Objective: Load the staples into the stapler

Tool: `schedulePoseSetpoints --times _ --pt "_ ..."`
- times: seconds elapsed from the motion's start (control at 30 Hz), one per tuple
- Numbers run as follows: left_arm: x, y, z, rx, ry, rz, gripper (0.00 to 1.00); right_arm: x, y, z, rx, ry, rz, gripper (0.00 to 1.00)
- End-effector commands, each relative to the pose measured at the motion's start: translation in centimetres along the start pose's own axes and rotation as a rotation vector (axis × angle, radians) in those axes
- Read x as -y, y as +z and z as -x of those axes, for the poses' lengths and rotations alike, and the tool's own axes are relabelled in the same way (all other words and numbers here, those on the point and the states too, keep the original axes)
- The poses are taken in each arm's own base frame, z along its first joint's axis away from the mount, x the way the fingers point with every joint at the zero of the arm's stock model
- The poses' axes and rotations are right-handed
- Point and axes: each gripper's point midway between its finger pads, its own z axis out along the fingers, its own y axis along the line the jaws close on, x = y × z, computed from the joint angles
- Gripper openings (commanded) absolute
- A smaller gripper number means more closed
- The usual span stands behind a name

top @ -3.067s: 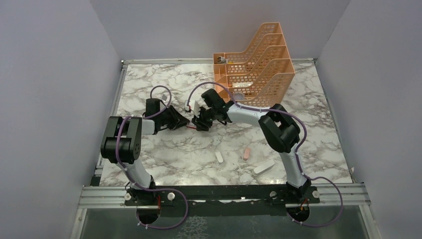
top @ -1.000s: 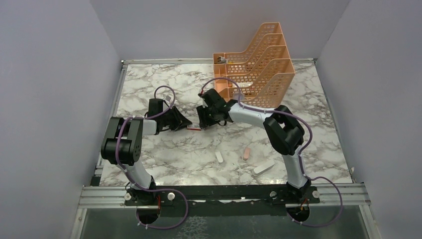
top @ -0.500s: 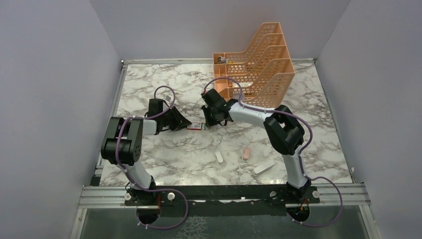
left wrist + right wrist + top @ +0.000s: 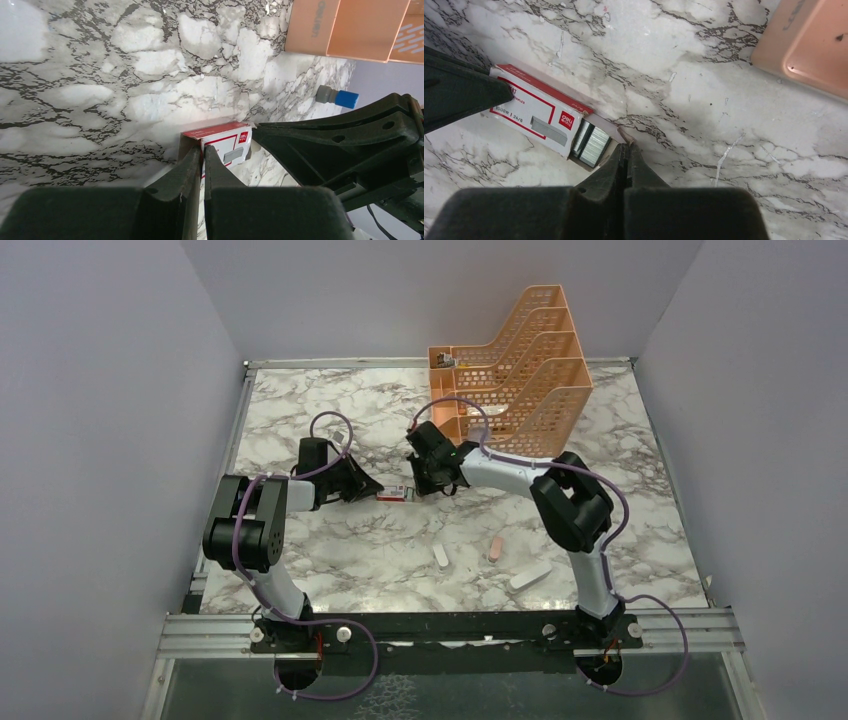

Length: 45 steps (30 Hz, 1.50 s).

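left tool (image 4: 202, 152) grips staple box (image 4: 225, 145), right tool (image 4: 625, 150) pinches box flap (image 4: 623, 134); flap may tear, scattering staples (image 4: 593, 143).

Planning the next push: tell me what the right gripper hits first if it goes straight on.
The right gripper would first meet the staple box's flap just ahead, beside the staples; past that, marble table. Depth is unclear.

Staples (image 4: 594, 144) mostly hidden inside red box (image 4: 531, 112); orange organizer (image 4: 809, 45) cut off at view's edge.
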Motion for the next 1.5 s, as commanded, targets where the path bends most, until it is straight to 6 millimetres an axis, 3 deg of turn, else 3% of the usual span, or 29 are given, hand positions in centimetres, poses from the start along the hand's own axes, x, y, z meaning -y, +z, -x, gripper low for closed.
schedulePoseSetpoints --times 0.0,0.3,0.5,0.63,0.73,0.9,1.13,1.33,1.47 --pt "0.0 -0.3 0.4 0.020 0.036 -0.009 0.06 1.6 -1.1 -0.1 0.018 0.029 -0.065 0.01" --pt "-0.1 -0.6 0.6 0.026 0.043 0.009 0.06 3.8 -2.5 -0.8 0.033 0.070 -0.100 0.01" --pt "0.4 -1.2 1.3 0.055 0.052 0.028 0.13 5.4 -3.4 -1.7 0.033 0.090 -0.145 0.03" --pt "0.4 -1.9 1.9 0.079 0.067 0.070 0.21 5.6 -4.4 -1.5 0.056 0.102 -0.144 0.14" --pt "1.0 -2.6 2.4 0.095 0.081 0.080 0.35 5.2 -5.3 -1.0 0.080 0.096 -0.119 0.35" --pt "1.7 -4.6 3.4 0.157 0.120 0.138 0.58 4.5 -7.3 -0.2 0.121 0.073 -0.074 0.51" --pt "2.7 -6.8 2.0 0.179 0.158 0.150 0.68 2.2 -9.0 -1.7 0.094 -0.003 0.086 0.56" --pt "3.8 -4.9 -1.9 0.119 0.160 0.119 0.70 -2.2 -9.2 -2.6 0.081 0.000 0.326 0.55" --pt "3.4 -3.1 -3.5 0.107 0.130 0.148 0.70 -3.1 -8.0 -2.7 0.069 0.040 0.344 0.53"
